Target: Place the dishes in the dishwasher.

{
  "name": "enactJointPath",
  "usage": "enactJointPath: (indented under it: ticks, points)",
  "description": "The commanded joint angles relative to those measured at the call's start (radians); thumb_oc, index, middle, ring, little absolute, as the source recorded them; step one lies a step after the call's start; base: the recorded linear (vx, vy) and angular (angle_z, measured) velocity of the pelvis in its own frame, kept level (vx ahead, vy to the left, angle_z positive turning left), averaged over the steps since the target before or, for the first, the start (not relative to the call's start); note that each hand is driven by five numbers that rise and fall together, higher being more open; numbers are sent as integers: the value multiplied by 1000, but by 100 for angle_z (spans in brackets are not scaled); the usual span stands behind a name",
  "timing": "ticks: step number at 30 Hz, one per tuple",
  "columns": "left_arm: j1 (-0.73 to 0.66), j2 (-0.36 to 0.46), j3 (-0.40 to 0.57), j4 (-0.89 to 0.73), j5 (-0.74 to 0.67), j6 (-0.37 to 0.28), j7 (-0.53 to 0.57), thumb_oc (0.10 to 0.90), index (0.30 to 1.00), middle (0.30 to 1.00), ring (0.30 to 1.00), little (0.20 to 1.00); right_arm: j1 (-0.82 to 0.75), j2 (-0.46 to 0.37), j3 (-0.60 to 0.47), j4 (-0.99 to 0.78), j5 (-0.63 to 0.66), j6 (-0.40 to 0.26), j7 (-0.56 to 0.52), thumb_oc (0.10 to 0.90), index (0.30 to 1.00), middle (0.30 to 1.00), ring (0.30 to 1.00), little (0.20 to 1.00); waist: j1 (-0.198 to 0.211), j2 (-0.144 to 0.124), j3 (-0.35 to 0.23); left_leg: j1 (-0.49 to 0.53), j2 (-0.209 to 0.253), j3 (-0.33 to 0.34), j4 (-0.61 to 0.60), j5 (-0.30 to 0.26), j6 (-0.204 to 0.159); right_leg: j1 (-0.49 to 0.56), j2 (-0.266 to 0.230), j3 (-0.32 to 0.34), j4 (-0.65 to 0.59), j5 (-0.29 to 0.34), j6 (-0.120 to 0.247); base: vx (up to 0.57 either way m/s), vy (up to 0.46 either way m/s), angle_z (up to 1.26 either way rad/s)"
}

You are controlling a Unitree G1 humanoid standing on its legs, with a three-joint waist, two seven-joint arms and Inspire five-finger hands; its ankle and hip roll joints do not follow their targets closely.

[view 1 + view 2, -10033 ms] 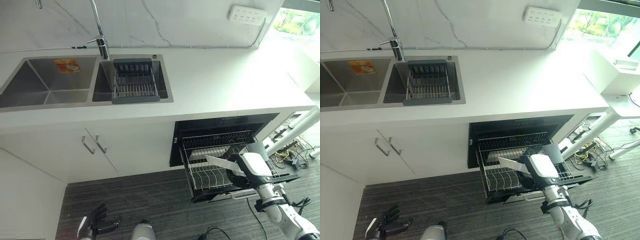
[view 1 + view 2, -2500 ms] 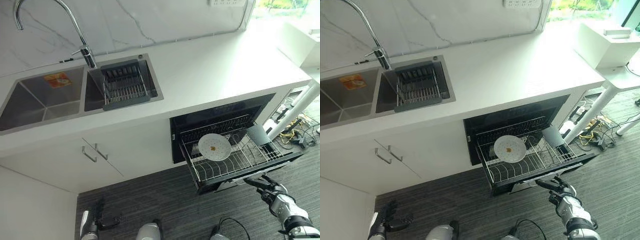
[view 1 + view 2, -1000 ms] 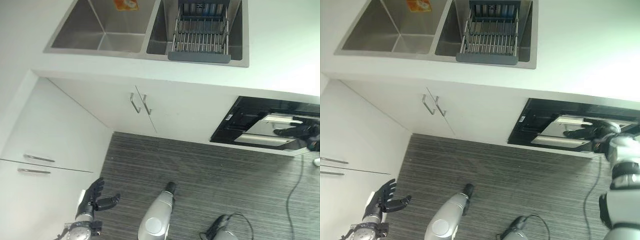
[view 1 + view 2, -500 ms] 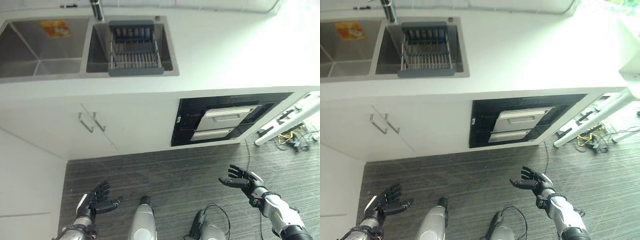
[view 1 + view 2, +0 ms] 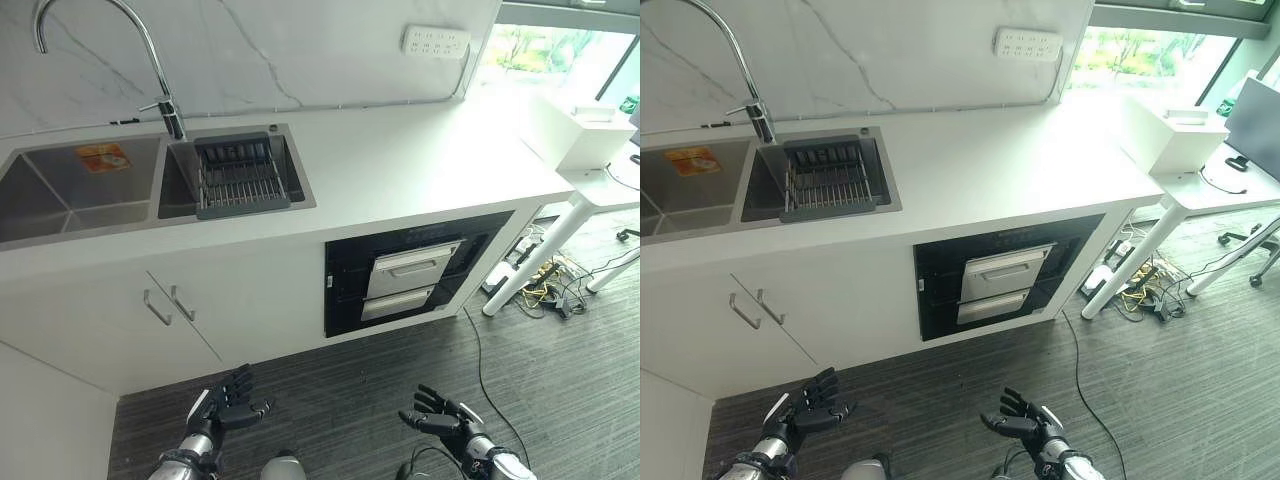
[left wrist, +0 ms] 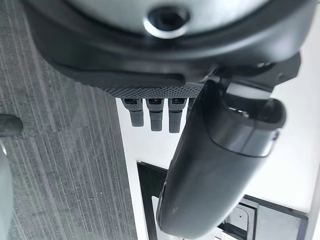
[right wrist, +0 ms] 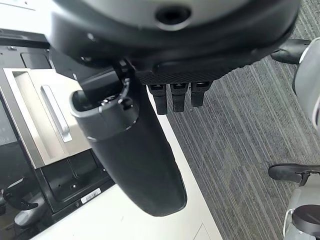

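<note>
The dishwasher (image 5: 410, 275) sits under the white counter (image 5: 420, 160), its two silver drawer fronts pushed in flush inside the black frame. My left hand (image 5: 222, 405) hangs low over the dark floor in front of the cabinets, fingers spread and holding nothing. My right hand (image 5: 440, 420) hovers low in front of the dishwasher, well short of it, fingers also spread and bare. In the right wrist view the straight fingers (image 7: 172, 95) point past a silver drawer front (image 7: 45, 115).
A double sink (image 5: 60, 190) holds a dark drying rack (image 5: 240, 175) beside the tall faucet (image 5: 165, 100). White cabinet doors (image 5: 170, 305) stand left of the dishwasher. A white table leg (image 5: 530, 255) and loose cables (image 5: 545, 290) lie to the right.
The rack with the white plate was pushed in and the dishwasher now stands closed. The camera has swung up. My right hand has pulled back and hangs low; the left stays open.
</note>
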Motion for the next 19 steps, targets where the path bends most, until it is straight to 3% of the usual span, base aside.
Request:
enactJointPath:
  ticks: [1, 6, 7, 9, 10, 12, 13, 16, 19]
  points:
    - [-42, 14, 13, -44, -16, -104, -7, 800, 900, 900, 900, 900, -71, -48, -54, -63, -70, -103, 40, 800, 900, 900, 900, 900, 15, 18, 10, 95, 45, 61, -1, -115, -25, 18, -39, -26, 96, -134, 83, 25, 211, 3]
    - [-41, 12, 20, -74, -31, -122, -17, 800, 900, 900, 900, 900, -53, -51, -68, -69, -75, -121, 46, 800, 900, 900, 900, 900, 23, 5, 9, 95, 1, 53, -1, -137, -2, 20, -62, -24, 96, -118, 102, 25, 270, 4]
    - [-55, 19, 25, -70, -26, -121, -37, 800, 900, 900, 900, 900, -51, -43, -80, -54, -54, -148, 42, 800, 900, 900, 900, 900, 32, -4, 13, 94, -41, 26, -1, -149, 20, 21, -79, -18, 96, -90, 111, 53, 404, 8]
    - [-62, 27, 24, -61, -1, -130, -27, 800, 900, 900, 900, 900, -52, -33, -85, -38, -52, -161, 58, 800, 900, 900, 900, 900, 30, -12, 16, 95, -70, 9, -1, -161, 41, 22, -90, -10, 96, -10, 120, 70, 259, 24]
    - [-66, 38, 24, -55, -27, -126, -20, 800, 900, 900, 900, 900, -52, -26, -80, -31, -54, -171, 69, 800, 900, 900, 900, 900, 15, -5, 22, 94, -74, 0, -1, -162, 63, 18, -65, 11, 96, 51, 123, 76, 110, 26]
    - [-74, 41, 28, -47, -29, -123, -6, 800, 900, 900, 900, 900, -60, -22, -77, -7, -39, -182, 83, 800, 900, 900, 900, 900, 6, -7, 26, 89, -74, 3, -1, -159, 71, -16, -19, 47, 96, 9, 111, 70, -67, 15]
    - [-91, 42, 17, -31, -51, -118, 13, 800, 900, 900, 900, 900, -73, -12, -76, 16, -8, -188, 79, 800, 900, 900, 900, 900, -11, -22, 23, 80, -90, -1, -1, -161, 74, -66, 15, 88, 96, 2, 108, 63, -182, 8]
    - [-100, 25, 29, -16, -60, -109, 7, 800, 900, 900, 900, 900, -81, -18, -75, 22, 18, -192, 56, 800, 900, 900, 900, 900, -3, -21, 23, 84, -73, 16, -1, -159, 59, -56, 35, 79, 96, -68, 92, 34, -183, 11]
    - [-99, 4, 28, -23, -85, -91, 9, 800, 900, 900, 900, 900, -90, -27, -82, 6, 22, -181, 44, 800, 900, 900, 900, 900, -1, -19, 14, 88, -58, 41, -1, -153, 44, -53, 41, 73, 96, -96, 76, 18, -129, 10]
